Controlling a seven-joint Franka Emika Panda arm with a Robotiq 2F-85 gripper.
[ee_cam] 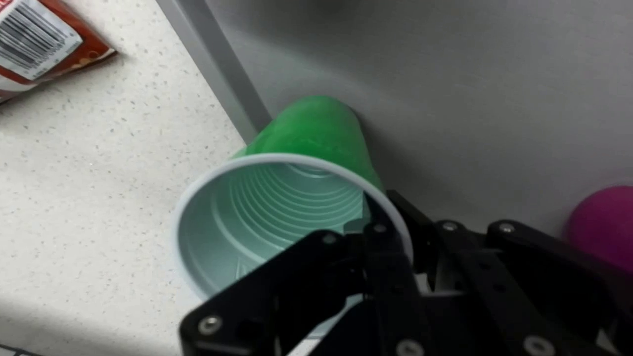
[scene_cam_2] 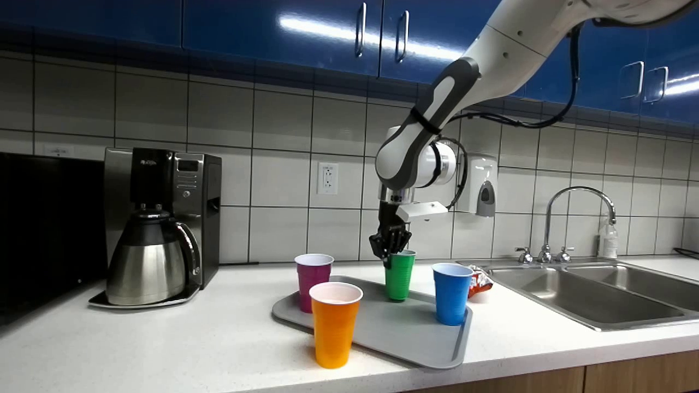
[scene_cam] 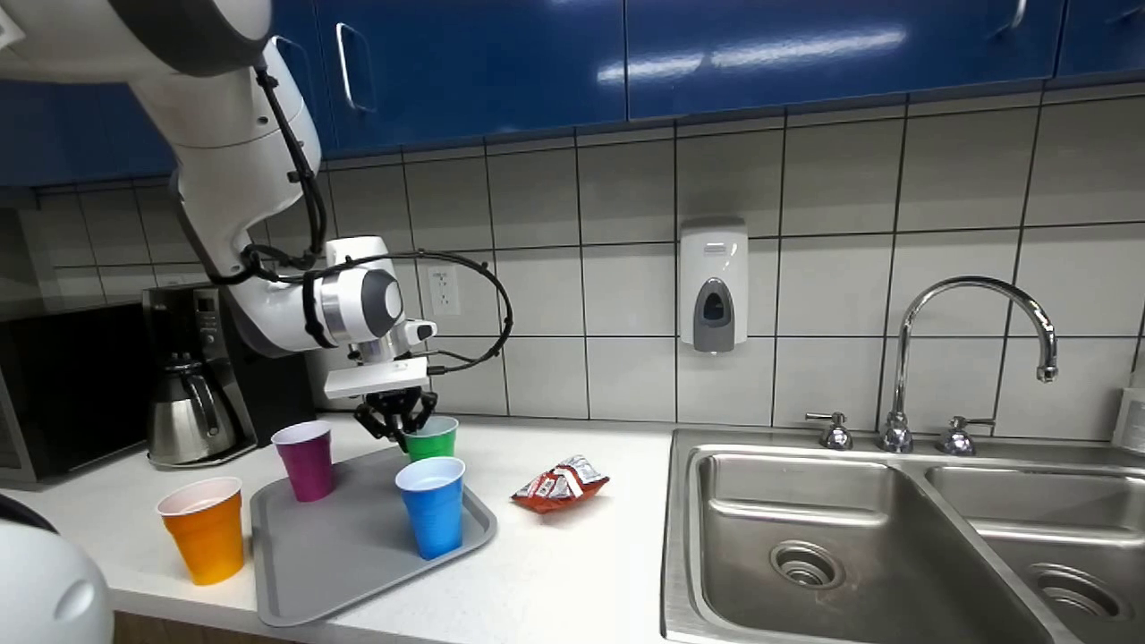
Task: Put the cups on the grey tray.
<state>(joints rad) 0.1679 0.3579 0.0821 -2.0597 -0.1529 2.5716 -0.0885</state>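
The grey tray [scene_cam: 326, 572] [scene_cam_2: 398, 341] [ee_cam: 445, 99] lies on the counter. The purple cup [scene_cam: 309, 470] [scene_cam_2: 314, 275] [ee_cam: 606, 227] and the blue cup [scene_cam: 434, 510] [scene_cam_2: 452, 295] stand upright on it. The orange cup [scene_cam: 212, 537] [scene_cam_2: 334, 330] stands on the counter beside the tray. My gripper [scene_cam: 399, 438] [scene_cam_2: 388, 263] [ee_cam: 388, 212] points down at the green cup [scene_cam: 436, 441] [scene_cam_2: 401, 279] [ee_cam: 316, 128]. One finger is inside the cup, one outside, shut on its wall at the rim. The green cup is upright, its base at the tray surface near the rim.
A red snack bag [scene_cam: 561, 485] [scene_cam_2: 479, 282] [ee_cam: 39, 44] lies on the counter between tray and sink [scene_cam: 684, 537]. A coffee maker with a steel pot [scene_cam: 190, 416] [scene_cam_2: 147, 262] stands at the back by a black appliance [scene_cam_2: 49, 229]. The tiled wall is close behind the gripper.
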